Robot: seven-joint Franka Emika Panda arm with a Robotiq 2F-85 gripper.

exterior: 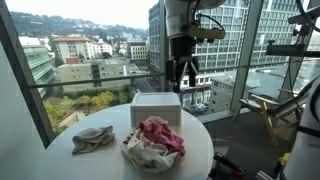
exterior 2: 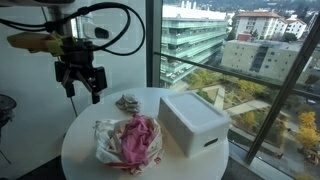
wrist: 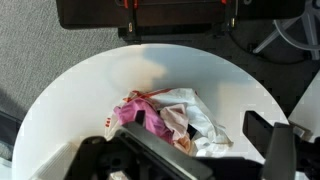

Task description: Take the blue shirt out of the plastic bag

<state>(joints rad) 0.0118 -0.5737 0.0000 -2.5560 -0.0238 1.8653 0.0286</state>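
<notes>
A crumpled white plastic bag (exterior: 133,152) (exterior 2: 104,137) lies on the round white table (exterior: 200,150) (exterior 2: 90,165). Pink cloth (exterior: 158,135) (exterior 2: 138,140) bulges out of it. No blue shirt shows in any view. In the wrist view the bag (wrist: 200,115) and the pink cloth (wrist: 135,110) lie below the camera. My gripper (exterior: 185,82) (exterior 2: 81,88) hangs open and empty well above the table, off to the side of the bag. Its two dark fingers (wrist: 180,150) frame the bottom of the wrist view.
A white rectangular box (exterior: 157,106) (exterior 2: 195,122) stands on the table beside the bag. A small crumpled grey cloth (exterior: 92,138) (exterior 2: 127,102) lies near the table's edge. Tall windows close in behind the table. A chair (exterior: 268,105) stands nearby.
</notes>
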